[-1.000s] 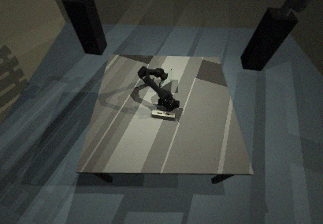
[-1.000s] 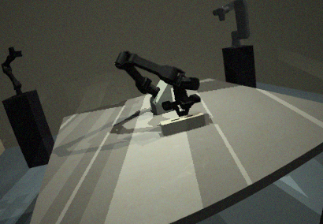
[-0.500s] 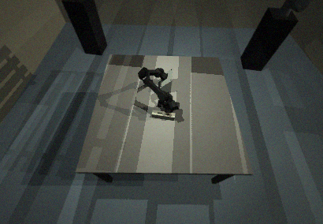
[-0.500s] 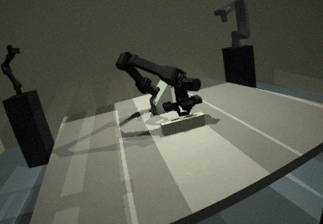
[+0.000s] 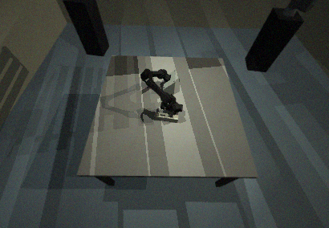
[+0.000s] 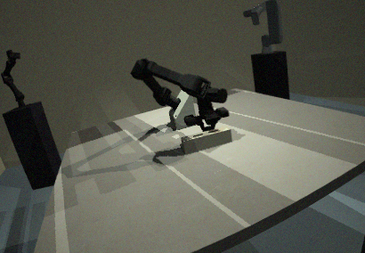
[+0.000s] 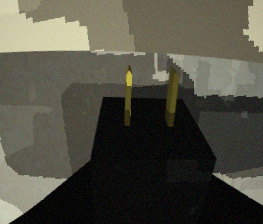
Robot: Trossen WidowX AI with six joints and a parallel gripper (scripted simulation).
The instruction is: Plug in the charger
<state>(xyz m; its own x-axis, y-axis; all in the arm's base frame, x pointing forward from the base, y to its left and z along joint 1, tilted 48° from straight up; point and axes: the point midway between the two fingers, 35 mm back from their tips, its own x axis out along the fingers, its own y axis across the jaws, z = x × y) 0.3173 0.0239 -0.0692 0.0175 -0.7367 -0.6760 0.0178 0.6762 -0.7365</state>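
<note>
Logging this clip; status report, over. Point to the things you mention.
Gripper (image 5: pixel 173 116) (image 6: pixel 210 127) shut on charger (image 7: pixel 152 130). Both prongs (image 7: pixel 172 97) bare, unplugged. Power strip (image 5: pixel 172 120) (image 6: pixel 206 142) below. Nothing visibly blocking.

Two black pedestals (image 5: pixel 86 24) (image 5: pixel 274 40) (image 6: pixel 31 145) (image 6: pixel 271 74), beyond my table's (image 5: pixel 201 149) (image 6: pixel 147 210) far corners, each bearing an arm, seemingly; one pale panel, upright, inboard of the far edge.
</note>
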